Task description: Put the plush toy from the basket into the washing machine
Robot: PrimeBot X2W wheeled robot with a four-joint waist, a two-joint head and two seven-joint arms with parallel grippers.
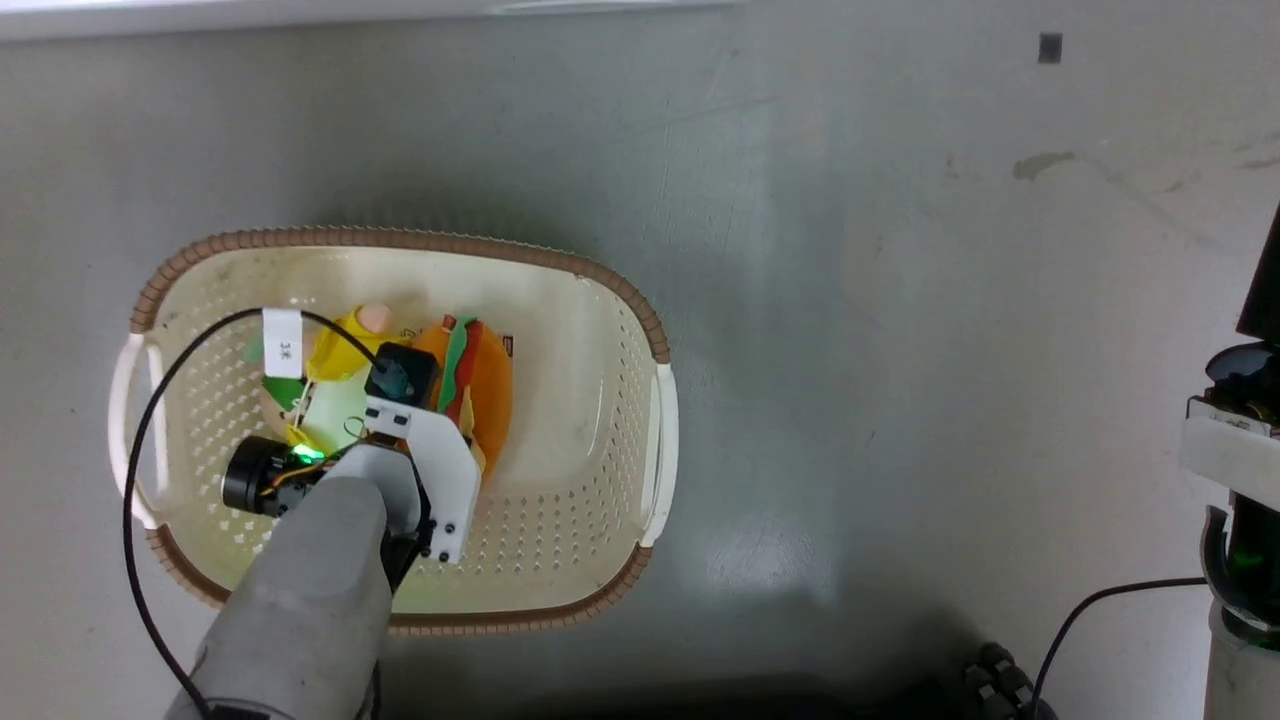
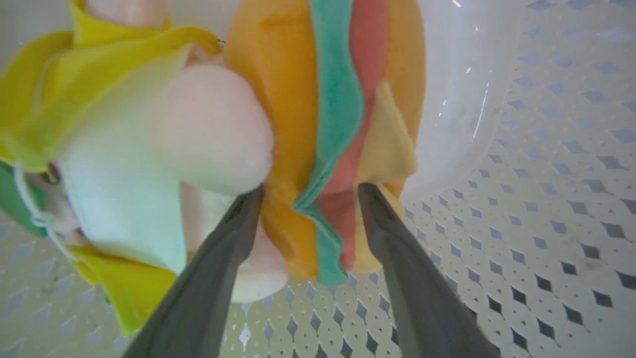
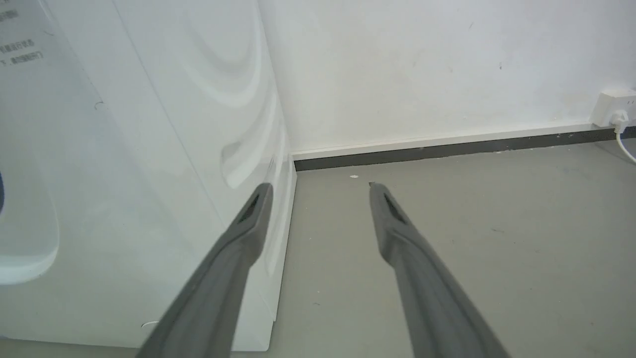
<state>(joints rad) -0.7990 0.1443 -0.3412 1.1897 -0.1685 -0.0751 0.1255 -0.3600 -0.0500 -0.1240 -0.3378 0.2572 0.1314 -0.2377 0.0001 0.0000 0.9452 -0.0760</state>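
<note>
The plush toy lies in the cream basket on the grey floor, its orange burger part toward the basket's middle and its yellow cloth to the left. My left arm reaches down into the basket over the toy. In the left wrist view my left gripper is open, its two fingers straddling the lower end of the striped burger part; a peach-pink rounded part sits just left of the left finger. My right gripper is open and holds nothing, beside a white side panel of the washing machine.
The basket's perforated bottom lies under the toy, its white handle on the right side. A black cable runs across the floor at the lower right. A wall, dark baseboard and white socket stand beyond the right gripper.
</note>
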